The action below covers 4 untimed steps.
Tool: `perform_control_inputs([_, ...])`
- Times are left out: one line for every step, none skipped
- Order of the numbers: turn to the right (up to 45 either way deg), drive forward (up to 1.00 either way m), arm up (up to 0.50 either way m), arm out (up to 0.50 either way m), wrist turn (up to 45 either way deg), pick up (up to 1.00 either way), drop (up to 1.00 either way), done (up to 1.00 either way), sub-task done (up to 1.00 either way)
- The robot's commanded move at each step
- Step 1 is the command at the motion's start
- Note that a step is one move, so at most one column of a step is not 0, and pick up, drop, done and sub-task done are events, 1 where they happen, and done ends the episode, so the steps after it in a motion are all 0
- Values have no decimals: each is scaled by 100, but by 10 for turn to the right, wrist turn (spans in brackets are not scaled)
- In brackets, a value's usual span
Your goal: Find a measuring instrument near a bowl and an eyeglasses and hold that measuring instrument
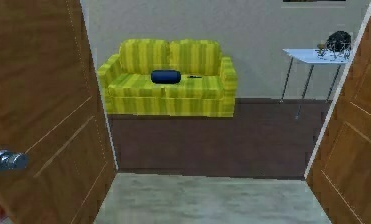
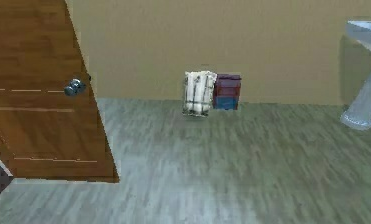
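Yellow-striped sofa room beyond the doorway; measuring instrument not yet told apart.
Forward view: between a brown wooden door [image 1: 43,100] with a silver knob [image 1: 8,160] and a second brown door leaf [image 1: 353,130], a yellow striped fabric sofa [image 1: 133,60] carries a dark blue oval object [image 1: 166,76]. At the right, a white thin-legged table [image 1: 303,56] bears small dark items [image 1: 338,42], too small to name. The instrument is likeliest among them, probably light, stiff and smooth, best taken across its middle. Arm side view: the brown door [image 2: 43,110], a pale folded bundle [image 2: 199,92] touching a red-and-blue box [image 2: 229,92] by the wall, and a white pedestal basin [image 2: 361,80]. I cannot tell the arm's pose or how the fingers stand.
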Motion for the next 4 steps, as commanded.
perform_control_inputs([0, 35, 0, 0, 0, 0, 0, 0, 0])
perform_control_inputs([-60, 0, 0, 0, 0, 0, 0, 0, 0])
perform_control_inputs([0, 100, 0, 0, 0, 0, 0, 0, 0])
perform_control_inputs([-60, 0, 0, 0, 0, 0, 0, 0, 0])
